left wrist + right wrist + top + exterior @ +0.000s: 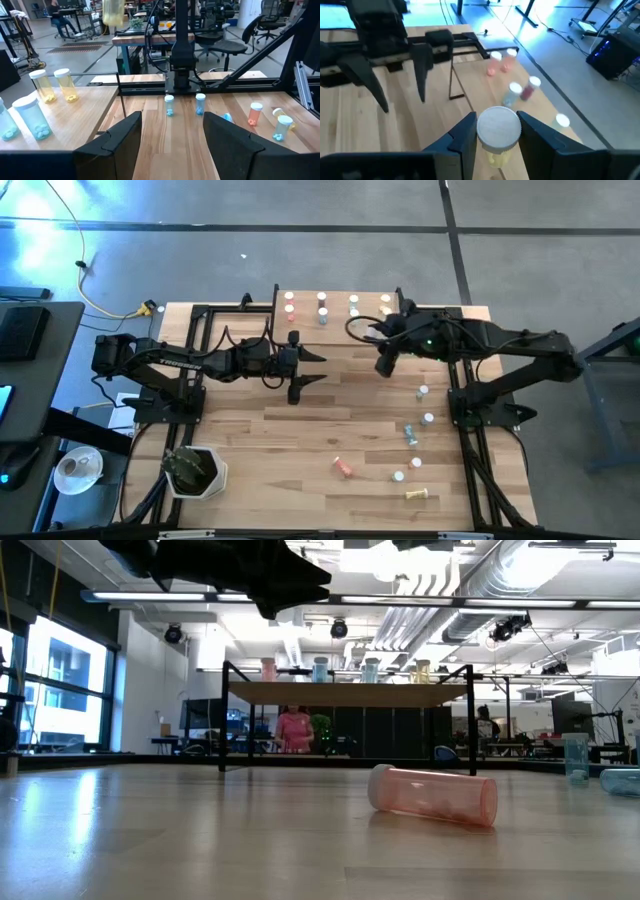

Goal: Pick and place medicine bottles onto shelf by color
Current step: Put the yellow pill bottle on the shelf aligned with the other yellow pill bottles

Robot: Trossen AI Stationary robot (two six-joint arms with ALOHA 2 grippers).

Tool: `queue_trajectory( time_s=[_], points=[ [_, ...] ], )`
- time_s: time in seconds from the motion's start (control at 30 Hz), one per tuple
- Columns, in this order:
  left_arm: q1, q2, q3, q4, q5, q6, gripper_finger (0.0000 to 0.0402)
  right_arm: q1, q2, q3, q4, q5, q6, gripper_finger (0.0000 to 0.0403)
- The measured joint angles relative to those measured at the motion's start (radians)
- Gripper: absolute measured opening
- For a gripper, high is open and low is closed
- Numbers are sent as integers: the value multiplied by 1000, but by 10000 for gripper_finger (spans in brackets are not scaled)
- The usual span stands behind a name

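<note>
The shelf (338, 290) stands at the table's far edge, with red (495, 60), blue (32, 116) and yellow bottles (65, 85) upright on it. My right gripper (384, 363) hangs just in front of the shelf's right end, shut on a yellow bottle (496, 157) with a white cap. My left gripper (306, 370) is open and level, in front of the shelf's left end, with nothing between its fingers. Several loose bottles (428, 418) stand on the table's right half. A red one (432, 795) and a yellow one (420, 495) lie on their sides. My right gripper pinches the yellow bottle between its two fingers (465, 136), at the sides of the white cap (499, 127) and just below it. The fingers slant down from the table's right side. The bottle hangs about upright, cap up, lifted clear of the table.
A white pot with a dark plant (195, 472) stands at the table's near left corner. Black frame rails (205, 330) run along the left and right sides. The table's middle and left part (260, 440) is bare wood.
</note>
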Motion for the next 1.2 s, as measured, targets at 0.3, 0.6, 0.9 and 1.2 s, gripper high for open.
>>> queue_trajectory(
  time_s=[0.3, 0.6, 0.9, 1.2],
  points=[
    [0, 0, 0, 0, 0, 1, 202, -166, -195, -366, 200, -19, 114, 117],
    [0, 0, 0, 0, 0, 18, 202, -326, -215, -483, 244, -127, 135, 117],
    [0, 0, 0, 0, 0, 19, 202, -414, -213, -528, 287, -203, 158, 117],
    [0, 0, 0, 1, 0, 19, 202, -422, -207, -623, 409, -207, 175, 117]
  ],
)
